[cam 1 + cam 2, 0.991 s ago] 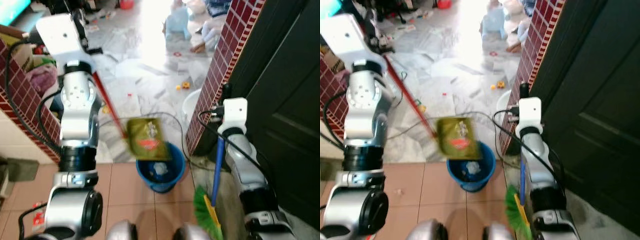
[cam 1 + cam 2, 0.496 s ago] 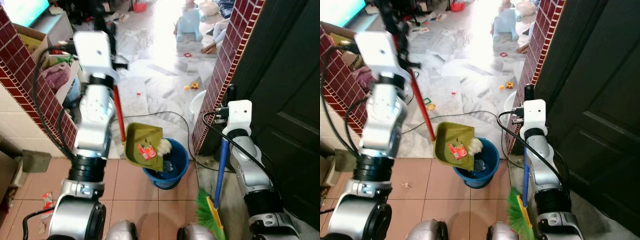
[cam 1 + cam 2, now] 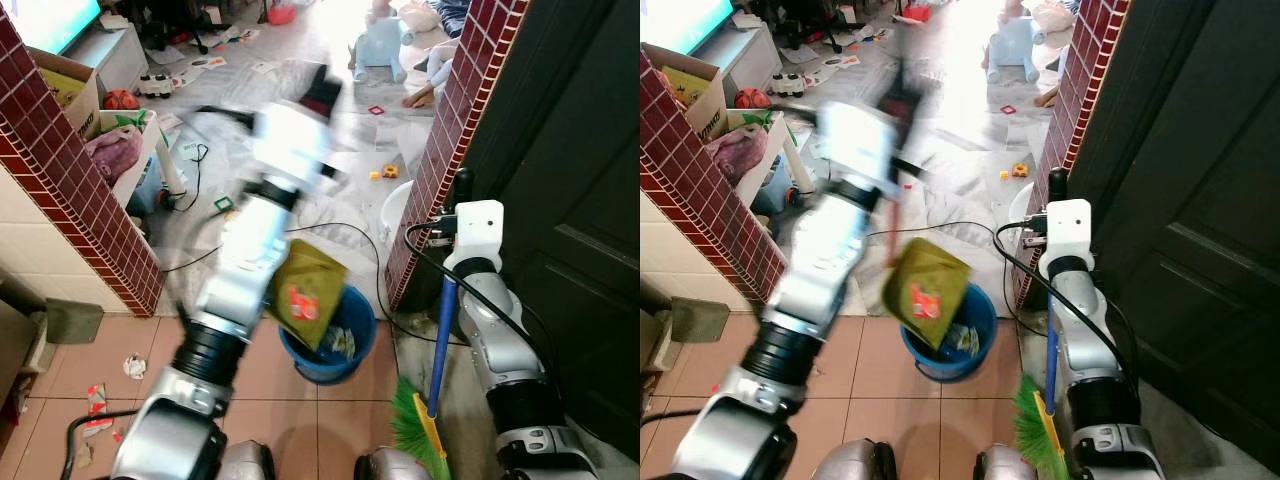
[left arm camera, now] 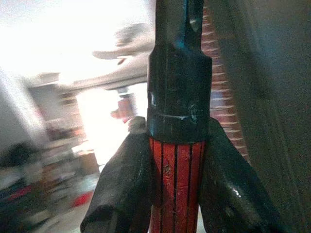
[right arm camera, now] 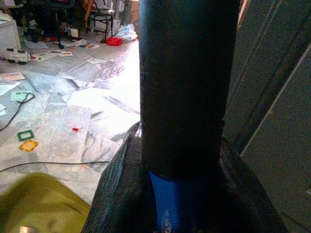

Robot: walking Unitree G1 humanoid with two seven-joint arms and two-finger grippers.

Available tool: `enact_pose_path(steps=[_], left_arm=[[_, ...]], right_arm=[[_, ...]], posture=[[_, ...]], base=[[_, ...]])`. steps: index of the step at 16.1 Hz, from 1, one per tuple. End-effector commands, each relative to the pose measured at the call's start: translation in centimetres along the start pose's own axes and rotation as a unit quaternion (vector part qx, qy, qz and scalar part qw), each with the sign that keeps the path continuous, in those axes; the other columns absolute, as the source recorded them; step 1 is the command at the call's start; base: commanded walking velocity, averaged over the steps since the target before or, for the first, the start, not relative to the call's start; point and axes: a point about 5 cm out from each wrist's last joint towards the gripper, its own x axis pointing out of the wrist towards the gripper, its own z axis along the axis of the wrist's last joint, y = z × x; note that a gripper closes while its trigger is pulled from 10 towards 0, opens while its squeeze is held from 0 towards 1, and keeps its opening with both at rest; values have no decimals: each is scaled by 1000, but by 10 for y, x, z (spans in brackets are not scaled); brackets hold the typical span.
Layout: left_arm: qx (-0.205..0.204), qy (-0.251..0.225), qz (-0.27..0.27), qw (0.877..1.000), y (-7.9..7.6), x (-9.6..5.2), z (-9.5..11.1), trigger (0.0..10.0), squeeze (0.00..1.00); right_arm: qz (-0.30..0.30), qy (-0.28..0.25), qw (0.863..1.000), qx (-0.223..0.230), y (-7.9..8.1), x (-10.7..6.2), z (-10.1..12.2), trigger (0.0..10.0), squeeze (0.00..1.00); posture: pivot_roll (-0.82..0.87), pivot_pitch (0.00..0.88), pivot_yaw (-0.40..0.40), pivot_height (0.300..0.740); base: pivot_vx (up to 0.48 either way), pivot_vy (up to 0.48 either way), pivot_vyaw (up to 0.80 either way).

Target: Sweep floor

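Observation:
An olive-green dustpan [image 3: 308, 293] on a red handle [image 4: 174, 184] hangs steeply tilted over a blue bucket [image 3: 332, 350]. A red-and-white wrapper still clings to the pan, and scraps lie in the bucket. My left gripper [image 4: 177, 145] is shut on that handle just below its black cap; the left arm [image 3: 250, 260] is blurred. My right gripper [image 5: 182, 160] is shut on the broom's blue handle [image 3: 440, 335], at its black grip. The broom stands upright by the brick pillar, with its green bristles [image 3: 412, 432] on the floor.
A brick pillar [image 3: 450, 140] and a dark door [image 3: 575, 200] close off the right side. A tall brick pillar [image 3: 70, 190] stands at left. A black cable [image 3: 345, 228], toys and papers lie on the marble floor beyond. Scraps [image 3: 133, 365] lie on the tiles.
My left arm has swung right, tipping the dustpan steeper over the bucket. The white wad has left the pan. The right arm and broom have stayed put.

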Motion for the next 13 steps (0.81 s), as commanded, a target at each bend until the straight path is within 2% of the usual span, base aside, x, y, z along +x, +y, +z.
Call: enact_pose_path(steps=[1, 2, 4, 5, 7, 9, 11, 12, 13], left_arm=[[-12, -7, -71, 997, -18, -1, 3, 10000, 0], [-38, 0, -159, 987, -41, -7, 4, 10000, 0], [-34, -9, -242, 970, -62, -16, 10, 10000, 0], [-39, -14, -252, 967, -69, -17, 14, 10000, 0], [-43, -17, -254, 966, -72, -17, 15, 10000, 0], [-44, -15, -252, 967, -68, -17, 17, 10000, 0], [-50, -5, -205, 977, -49, -10, 18, 10000, 0], [-37, -6, -167, 985, -32, -5, 20, 10000, 0], [-30, -8, -149, 988, -23, -2, 23, 10000, 0]], right_arm=[[-3, -24, 1000, 6, 1, 3, 10, 10000, 0], [-1, -25, 1000, 5, 1, 3, 11, 10000, 0], [-1, -25, 1000, 3, 0, 4, 11, 10000, 0], [-2, -25, 1000, 2, -2, 4, 11, 10000, 0], [-1, -25, 1000, 1, -2, 6, 12, 10000, 0], [2, -27, 1000, 2, 1, 6, 13, 10000, 0], [3, -27, 1000, 2, 1, 6, 12, 10000, 0], [2, -28, 1000, 2, 1, 6, 12, 10000, 0], [2, -28, 1000, 2, 1, 6, 12, 10000, 0]], posture=[[-82, 88, 31, 740], [-84, 88, 31, 740], [-85, 89, 27, 740], [-85, 89, 27, 740], [-87, 87, 23, 740], [-87, 85, 21, 740], [-86, 82, 22, 740], [-87, 81, 22, 740], [-87, 81, 22, 740]], base=[[0, 0, 0], [0, 0, 0], [0, 0, 0], [0, 0, 0], [0, 0, 0], [0, 0, 0], [0, 0, 0], [0, 0, 0], [0, 0, 0]])
